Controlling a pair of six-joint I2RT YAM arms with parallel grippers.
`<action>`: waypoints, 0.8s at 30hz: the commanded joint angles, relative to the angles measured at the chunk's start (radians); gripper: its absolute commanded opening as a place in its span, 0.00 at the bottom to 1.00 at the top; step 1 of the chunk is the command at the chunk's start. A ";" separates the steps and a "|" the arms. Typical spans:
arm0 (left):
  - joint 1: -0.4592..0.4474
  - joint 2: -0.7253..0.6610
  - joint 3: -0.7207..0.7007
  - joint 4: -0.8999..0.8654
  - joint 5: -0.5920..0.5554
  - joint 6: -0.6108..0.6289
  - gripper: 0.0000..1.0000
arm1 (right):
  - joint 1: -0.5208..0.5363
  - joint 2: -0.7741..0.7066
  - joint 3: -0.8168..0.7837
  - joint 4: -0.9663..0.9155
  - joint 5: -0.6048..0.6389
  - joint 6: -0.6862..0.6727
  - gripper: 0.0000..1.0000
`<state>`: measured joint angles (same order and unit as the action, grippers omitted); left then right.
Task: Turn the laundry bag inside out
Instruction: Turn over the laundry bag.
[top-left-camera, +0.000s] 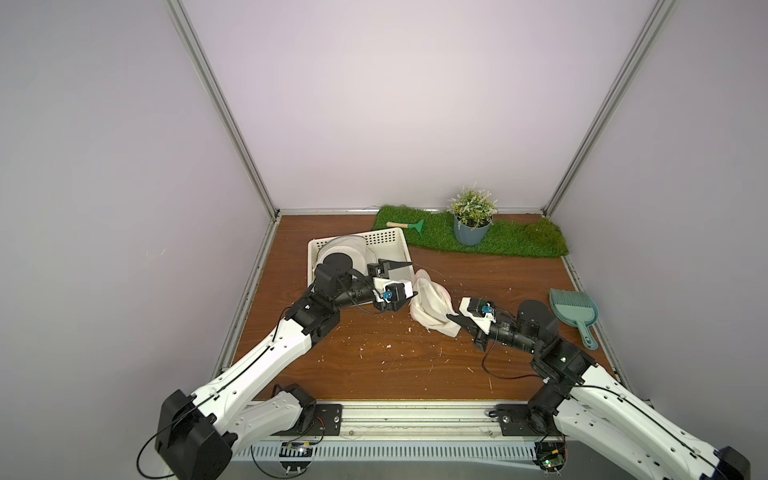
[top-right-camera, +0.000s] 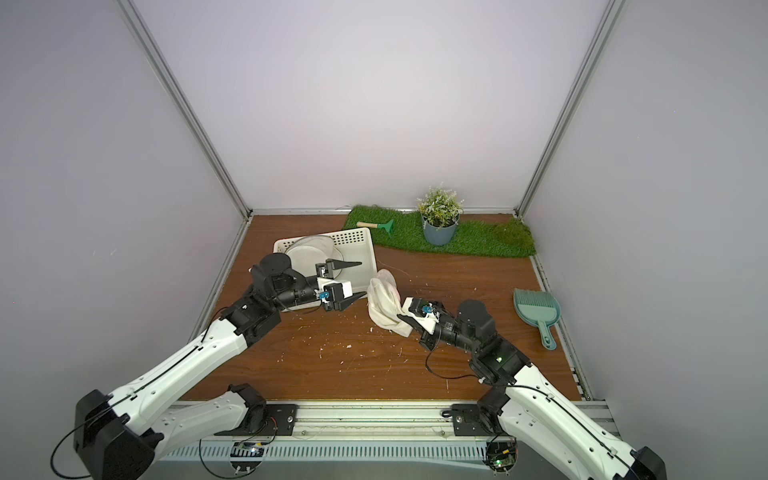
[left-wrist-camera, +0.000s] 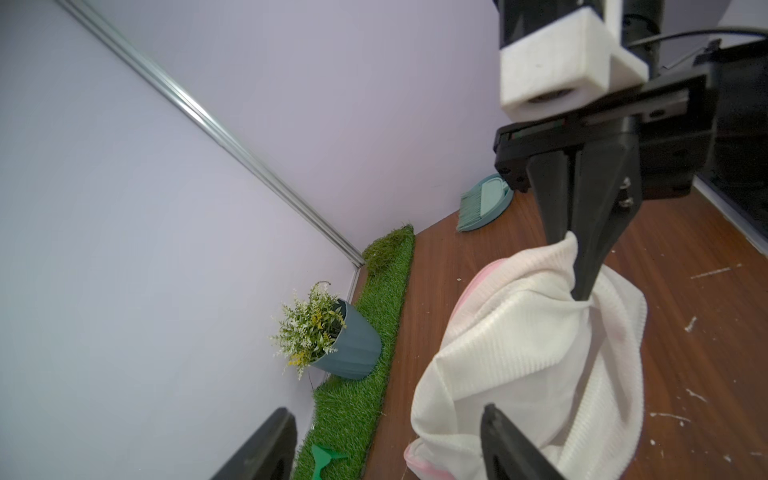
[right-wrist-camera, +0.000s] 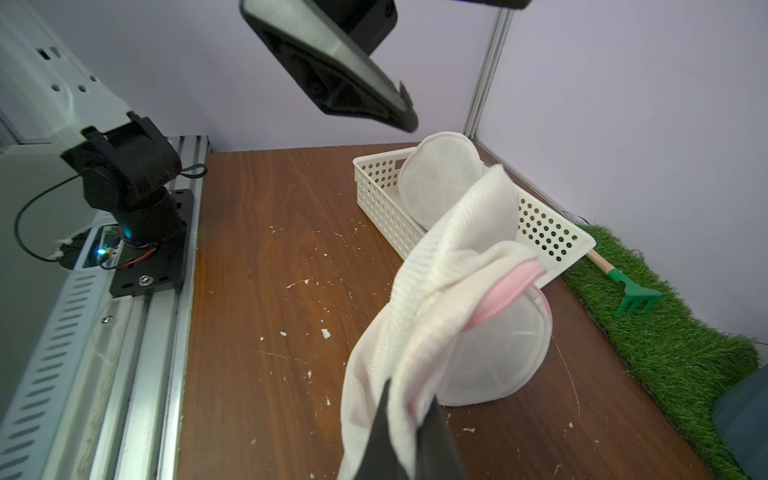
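The laundry bag (top-left-camera: 430, 303), white mesh with a pink trim, is found near the middle of the table (top-left-camera: 374, 365), just right of the white basket (top-left-camera: 386, 239). All of it is lifted off the wood.

The left arm is stretched forward from the near left corner and bent at the elbow, with its forearm turned level toward the right. The left pincer (top-left-camera: 414, 278) is held spread wide and pointed at the bag. One finger is seen over the basket's corner and the other just beside the bag's left edge; whether contact is made there cannot be told.

The right arm is reached in from the near right, with its forearm kept low and angled to the left. The right pincer (top-left-camera: 451, 319) is pressed together on a fold at the bag's near right edge. In the left wrist view the cloth is seen drawn up into a peak between the two fingers (left-wrist-camera: 598, 216).
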<state>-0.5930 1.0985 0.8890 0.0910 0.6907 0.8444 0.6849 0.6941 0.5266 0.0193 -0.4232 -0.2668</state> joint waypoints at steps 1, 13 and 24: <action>-0.017 0.054 0.094 -0.151 0.113 0.129 0.77 | -0.003 0.012 0.069 -0.050 -0.057 -0.056 0.00; -0.033 0.193 0.237 -0.477 0.178 0.231 0.60 | -0.003 0.078 0.135 -0.105 -0.071 -0.133 0.00; -0.035 0.231 0.248 -0.513 0.146 0.263 0.51 | -0.004 0.145 0.188 -0.112 -0.120 -0.158 0.00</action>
<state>-0.6163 1.3106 1.1103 -0.3737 0.8295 1.0828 0.6849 0.8326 0.6720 -0.1116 -0.5003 -0.4046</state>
